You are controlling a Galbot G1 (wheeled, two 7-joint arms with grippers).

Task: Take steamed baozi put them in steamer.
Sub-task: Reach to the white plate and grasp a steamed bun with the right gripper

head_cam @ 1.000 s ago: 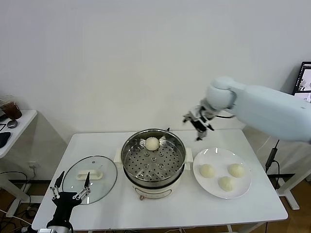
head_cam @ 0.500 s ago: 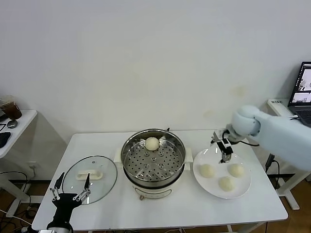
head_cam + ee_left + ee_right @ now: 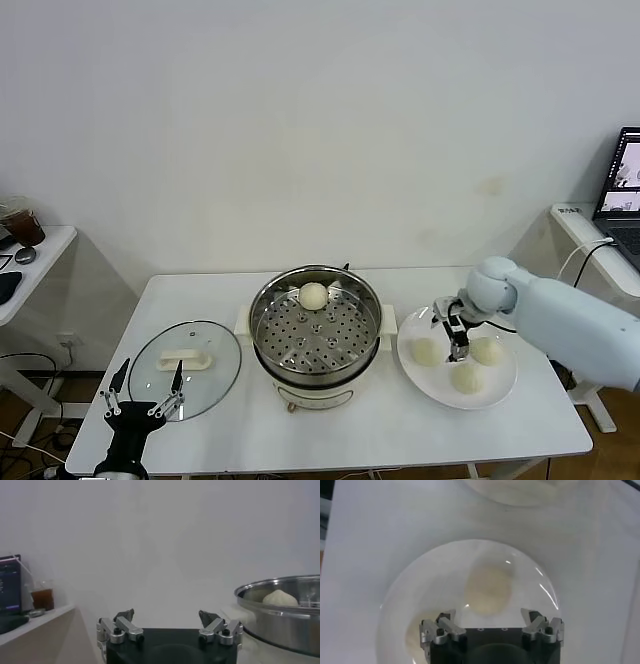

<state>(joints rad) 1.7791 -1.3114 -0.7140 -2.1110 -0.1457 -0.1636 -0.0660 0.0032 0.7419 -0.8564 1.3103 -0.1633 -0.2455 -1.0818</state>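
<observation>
Head view is showing the right claw (image 3: pixel 452 330) hanging with its jaws spread wide and empty just above the white plate (image 3: pixel 500 392), between the nearest-to-steamer bun (image 3: pixel 427 351) and the bun toward the right rim (image 3: pixel 487 350), with a third bun (image 3: pixel 466 377) nearer the tabletop's front edge. One baozi (image 3: pixel 313 295) is already sitting on the perforated tray at the far side of the steamer (image 3: pixel 315 333), so judging by the count, the task is about a quarter done and the reach for the second bun is under way. From the right wrist view, a bun (image 3: pixel 487 589) is lying ahead of the open fingers (image 3: pixel 536 621), not yet between them, so the next move is calling for a further descent to bracket it, a gentle closing, then a lift across into the pot. These buns are looking smooth, pale cream and domed, likely soft enough to dent under a hard squeeze. Shiny stainless steel is forming the round pot, which is resting on a white base; the plate is flat and glossy. Left claw (image 3: pixel 143 391) is waiting, jaws apart and holding nothing, at the front left of the tabletop (image 3: pixel 350 440), near the round glass lid (image 3: pixel 185 360).
</observation>
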